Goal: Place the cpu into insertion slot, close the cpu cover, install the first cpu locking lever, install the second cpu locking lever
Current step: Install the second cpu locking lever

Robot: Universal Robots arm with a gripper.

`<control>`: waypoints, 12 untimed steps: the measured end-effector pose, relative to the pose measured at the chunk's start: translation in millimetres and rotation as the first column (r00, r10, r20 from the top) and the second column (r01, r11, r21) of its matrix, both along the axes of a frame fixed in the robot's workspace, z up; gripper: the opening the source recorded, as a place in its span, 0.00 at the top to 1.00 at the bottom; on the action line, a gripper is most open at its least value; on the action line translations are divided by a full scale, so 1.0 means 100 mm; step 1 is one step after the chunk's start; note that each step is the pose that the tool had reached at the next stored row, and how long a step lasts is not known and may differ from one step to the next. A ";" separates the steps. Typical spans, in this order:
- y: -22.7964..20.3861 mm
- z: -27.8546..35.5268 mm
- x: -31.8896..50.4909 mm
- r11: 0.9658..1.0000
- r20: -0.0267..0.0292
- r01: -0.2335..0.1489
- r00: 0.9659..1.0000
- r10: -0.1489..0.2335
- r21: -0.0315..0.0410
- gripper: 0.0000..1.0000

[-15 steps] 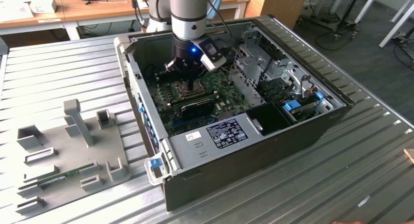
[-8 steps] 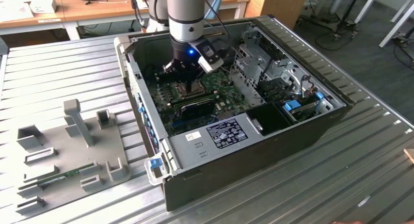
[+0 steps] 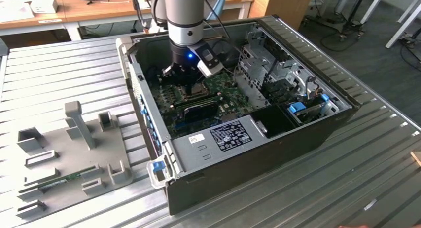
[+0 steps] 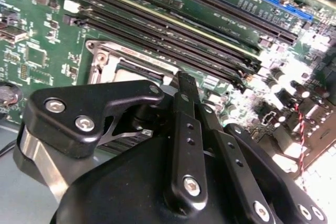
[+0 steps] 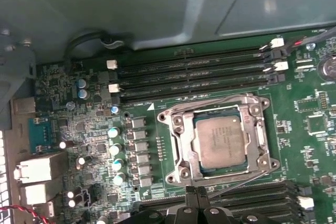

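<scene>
Cpu [image 5: 223,141] sits in the insertion slot [image 5: 185,148] with the cpu cover [image 5: 260,129] apparently closed around it. Gripper [image 5: 195,199] hovers near the socket's edge, fingers drawn narrow, seemingly holding nothing.

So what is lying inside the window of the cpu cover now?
In the first wrist view, the cpu lies flat inside the window of the closed cpu cover. The insertion slot beneath is covered by both, so its contacts cannot be seen.
</scene>
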State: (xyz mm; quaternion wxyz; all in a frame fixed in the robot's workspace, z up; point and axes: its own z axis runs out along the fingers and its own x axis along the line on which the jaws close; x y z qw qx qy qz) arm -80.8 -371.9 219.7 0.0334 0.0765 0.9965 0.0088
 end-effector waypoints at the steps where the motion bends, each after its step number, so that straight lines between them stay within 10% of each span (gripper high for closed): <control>1: -0.001 -0.007 -0.010 1.000 0.000 0.001 1.000 -0.001 0.000 0.90; 12: -0.003 -0.035 -0.053 1.000 0.001 0.007 1.000 -0.007 0.000 0.90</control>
